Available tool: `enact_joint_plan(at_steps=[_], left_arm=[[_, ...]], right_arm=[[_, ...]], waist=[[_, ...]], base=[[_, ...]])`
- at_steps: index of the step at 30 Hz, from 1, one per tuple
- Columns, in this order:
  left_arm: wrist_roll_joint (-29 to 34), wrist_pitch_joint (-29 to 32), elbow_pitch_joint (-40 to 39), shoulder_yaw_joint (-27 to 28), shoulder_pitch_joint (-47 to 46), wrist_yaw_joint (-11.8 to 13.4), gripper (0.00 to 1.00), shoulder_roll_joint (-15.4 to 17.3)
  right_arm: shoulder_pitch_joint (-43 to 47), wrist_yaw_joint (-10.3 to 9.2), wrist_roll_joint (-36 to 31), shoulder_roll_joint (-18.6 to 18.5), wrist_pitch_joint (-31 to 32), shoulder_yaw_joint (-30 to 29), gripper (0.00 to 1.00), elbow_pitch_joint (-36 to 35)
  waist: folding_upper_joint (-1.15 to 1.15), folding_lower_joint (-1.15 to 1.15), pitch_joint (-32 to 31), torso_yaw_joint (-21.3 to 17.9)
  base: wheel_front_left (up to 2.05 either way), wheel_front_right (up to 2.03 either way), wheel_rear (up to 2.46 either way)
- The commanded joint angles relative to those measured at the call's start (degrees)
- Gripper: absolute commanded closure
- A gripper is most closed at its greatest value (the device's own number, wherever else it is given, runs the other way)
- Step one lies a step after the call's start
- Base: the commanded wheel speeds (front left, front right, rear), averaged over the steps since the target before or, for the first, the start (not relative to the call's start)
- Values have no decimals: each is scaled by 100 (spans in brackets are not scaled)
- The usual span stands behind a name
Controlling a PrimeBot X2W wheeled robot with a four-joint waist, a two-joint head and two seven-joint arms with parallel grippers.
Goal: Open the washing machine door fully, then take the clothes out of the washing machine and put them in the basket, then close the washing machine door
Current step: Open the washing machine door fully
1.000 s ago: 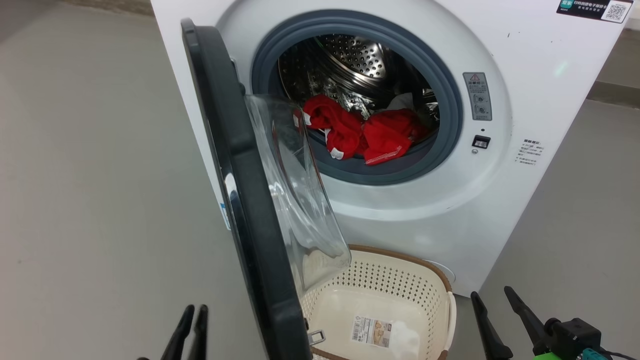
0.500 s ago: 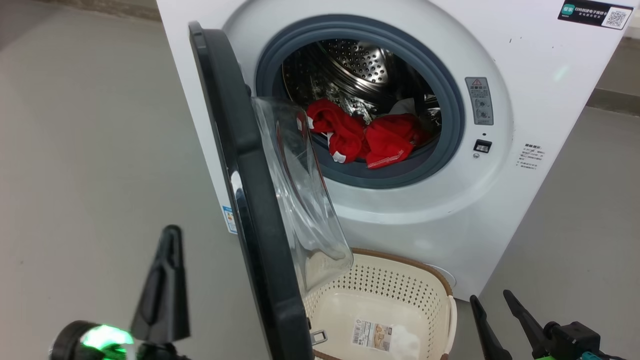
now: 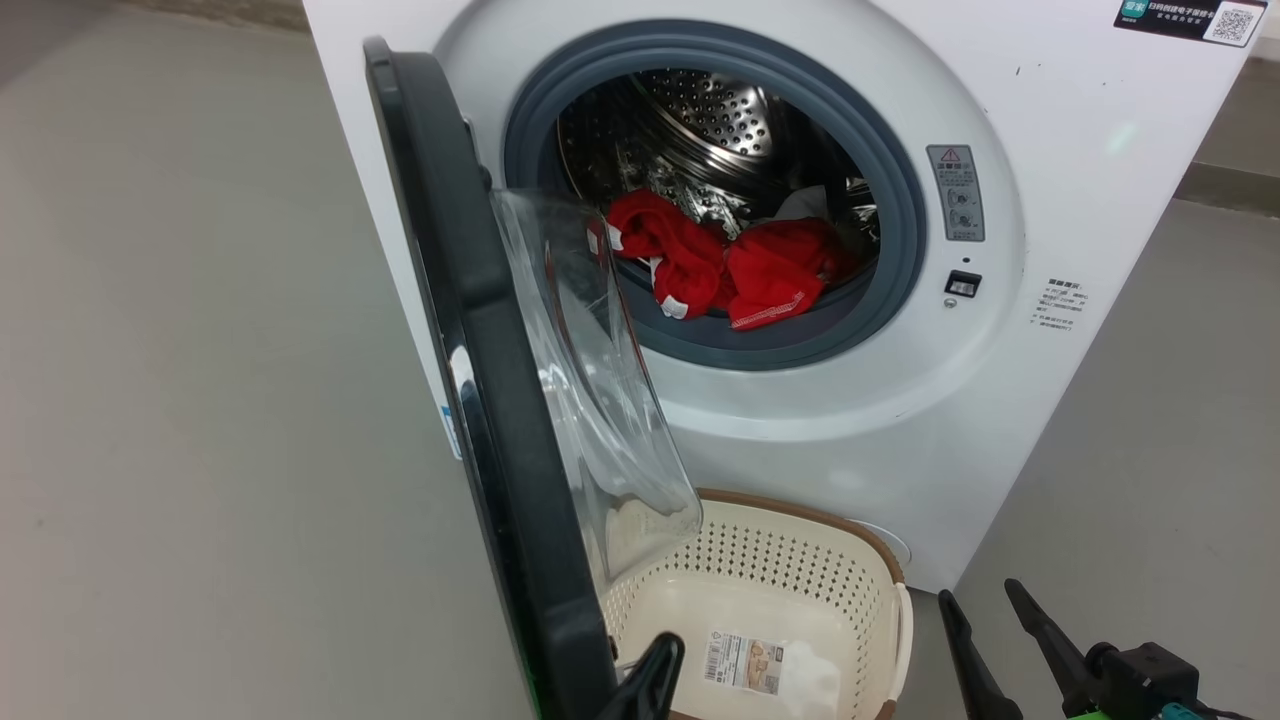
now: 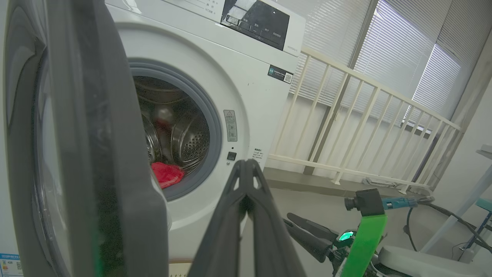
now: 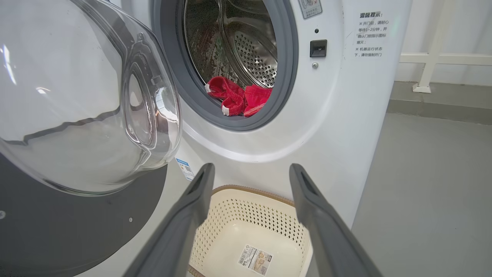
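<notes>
The washing machine (image 3: 1050, 420) stands with its mouth uncovered. The washing machine door (image 3: 470, 380) swings about halfway out, edge-on to me, its glass bowl (image 5: 88, 107) bulging toward the drum. Red clothes (image 3: 760, 275) lie at the drum's front lip; they also show in the right wrist view (image 5: 238, 98). The cream basket (image 3: 800, 520) sits on the floor under the mouth, holding nothing but its paper label. My left gripper (image 3: 655, 668) is shut on nothing, just right of the door's lower edge, over the basket. My right gripper (image 3: 978, 592) stands open at the lower right, beside the basket.
Grey floor (image 3: 200, 400) spreads left and right of the machine. A white railing (image 4: 365, 115) and blinds lie beyond the machine's right side. The swung-out door blocks the way between the left side and the basket.
My left gripper has closed and crossed from the door's outer left side to its inner right side, low over the basket. The right gripper, door and clothes have stayed put.
</notes>
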Motion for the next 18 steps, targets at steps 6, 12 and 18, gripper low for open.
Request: enact_joint_plan(at_steps=[6, 12, 18], left_arm=[[-364, -29, 813, 60, -182, -31, 100, -8], [-476, -29, 1330, 170, -305, 14, 100, -8], [-535, -29, 1462, 345, -344, 277, 100, -8]], right_arm=[[-277, 36, -30, -62, -53, 146, 0, -135], [-272, 36, -28, -62, -53, 157, 0, -145], [-258, 36, -31, -61, -53, 141, 0, -154]], waist=[[0, 0, 10, -19], [0, 0, 3, -13], [0, 0, -17, 39]], base=[[0, 0, 0], [0, 0, 0], [0, 0, 0]])
